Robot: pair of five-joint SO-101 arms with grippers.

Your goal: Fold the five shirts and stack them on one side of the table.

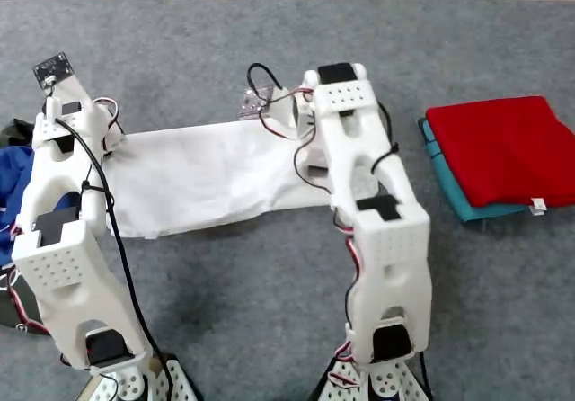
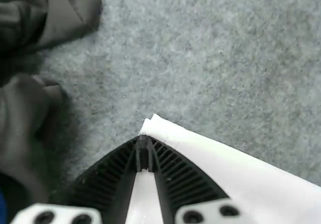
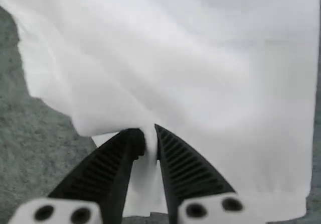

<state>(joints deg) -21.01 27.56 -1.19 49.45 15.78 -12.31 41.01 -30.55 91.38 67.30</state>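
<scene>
**A:** Where is the shirt that's being handled?

**B:** The white fabric shirt (image 1: 207,181) lies spread and wrinkled on the grey felt-like table cover (image 1: 269,320). It stretches from the left arm across to the right arm.

**A:** And the left claw?

**B:** The left gripper (image 2: 144,153) is clamped on a corner at the shirt's left end. Its black ribbed fingers (image 2: 168,171) meet at the tips with white cloth caught between them.

**A:** The right one?

**B:** The right gripper (image 3: 149,136) is nearly closed, with only a narrow gap, and it pinches a fold of the same shirt at its right end.

**A:** Is anything folded?

**B:** Yes. On the right side of the table a folded red fabric shirt (image 1: 503,145) sits on top of a folded teal fabric shirt (image 1: 449,194). Both are well apart from the white one.

**A:** What's on the left?

**B:** A crumpled blue garment (image 1: 16,185) lies at the table's left edge, just beside the left arm. A bunched dark grey garment (image 2: 35,13) lies near the pinched corner without touching it.
</scene>
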